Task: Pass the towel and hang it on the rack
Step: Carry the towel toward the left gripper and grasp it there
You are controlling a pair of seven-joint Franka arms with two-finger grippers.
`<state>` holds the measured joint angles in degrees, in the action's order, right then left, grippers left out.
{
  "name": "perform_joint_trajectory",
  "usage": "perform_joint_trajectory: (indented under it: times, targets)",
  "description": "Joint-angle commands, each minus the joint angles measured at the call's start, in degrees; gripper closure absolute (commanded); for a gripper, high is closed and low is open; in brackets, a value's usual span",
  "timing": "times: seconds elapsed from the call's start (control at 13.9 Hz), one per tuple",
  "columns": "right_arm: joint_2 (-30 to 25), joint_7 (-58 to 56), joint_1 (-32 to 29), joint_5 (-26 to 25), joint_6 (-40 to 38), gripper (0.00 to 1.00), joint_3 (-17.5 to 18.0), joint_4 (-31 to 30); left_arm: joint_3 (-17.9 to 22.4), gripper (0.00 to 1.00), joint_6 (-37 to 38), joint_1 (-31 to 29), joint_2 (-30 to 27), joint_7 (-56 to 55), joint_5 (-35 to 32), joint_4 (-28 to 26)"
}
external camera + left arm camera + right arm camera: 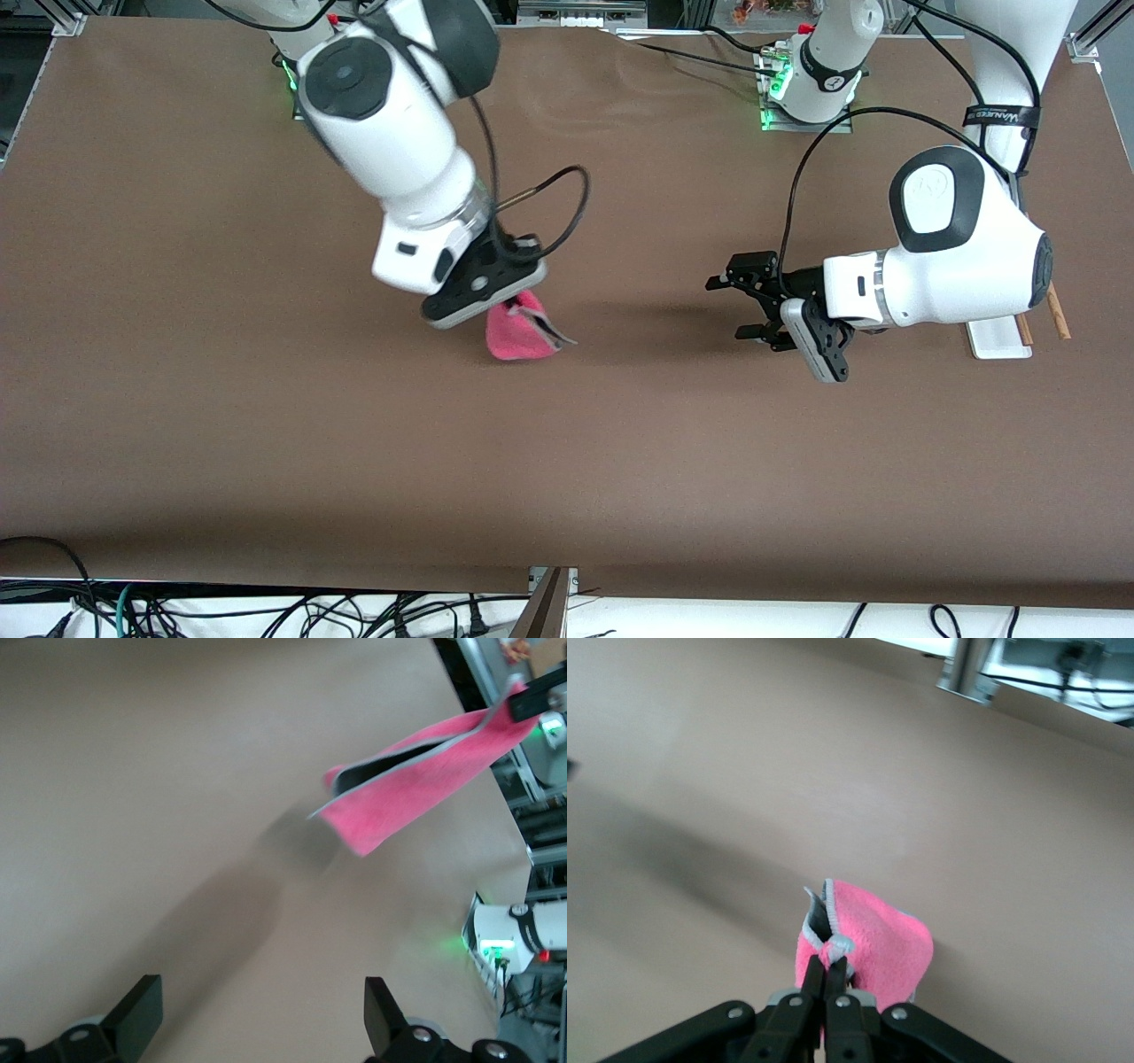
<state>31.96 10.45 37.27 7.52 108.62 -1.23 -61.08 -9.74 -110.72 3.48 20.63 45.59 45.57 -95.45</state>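
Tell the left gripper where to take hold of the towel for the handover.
Grip the free hanging end of the towel, below the right gripper, which pinches its upper corner shut. Come in level from the left arm's end of the table: the left gripper already faces it with jaws open, and the cloth hangs clear of the table.

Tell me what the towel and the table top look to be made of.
Towel: soft pink fabric, likely microfibre, fuzzy matte nap, grey stitched edging; it hangs limp where it is pinched.
Table top: smooth brown matte sheet, perhaps laminate or a mat; even colour, faint sheen, no grain.
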Motion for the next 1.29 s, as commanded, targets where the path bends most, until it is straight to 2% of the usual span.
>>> perform_joint_trajectory:
  times: [0.0,0.36,0.65,0.86,0.93,1.22]
  targets:
    - [0.4,4.1,3.6,0.4,2.4,1.00,-0.7,0.9,-0.5,0.00,-0.6,0.4,0.9,10.4,3.7,0.2]
    - [0.8,7.0,6.8,0.6,4.9,1.00,-0.6,0.9,-1.3,0.00,-6.7,0.8,0.9,24.9,10.2,-6.3]
    - [1.5,8.9,9.1,0.6,6.2,1.00,-0.6,0.8,-2.6,0.01,-8.1,1.1,0.6,32.2,14.5,-9.5]
    - [1.6,8.9,9.6,0.6,6.5,1.00,-0.7,0.7,-6.5,0.05,-16.9,1.6,0.6,38.1,17.1,-14.0]
    - [1.6,8.9,9.6,0.6,6.6,1.00,-0.7,0.8,-6.7,0.09,-17.2,1.7,0.6,40.5,18.5,-15.0]
    - [1.6,8.9,9.6,0.6,6.6,1.00,-0.7,0.7,-7.0,0.08,-17.2,1.7,0.3,45.1,19.4,-18.4]
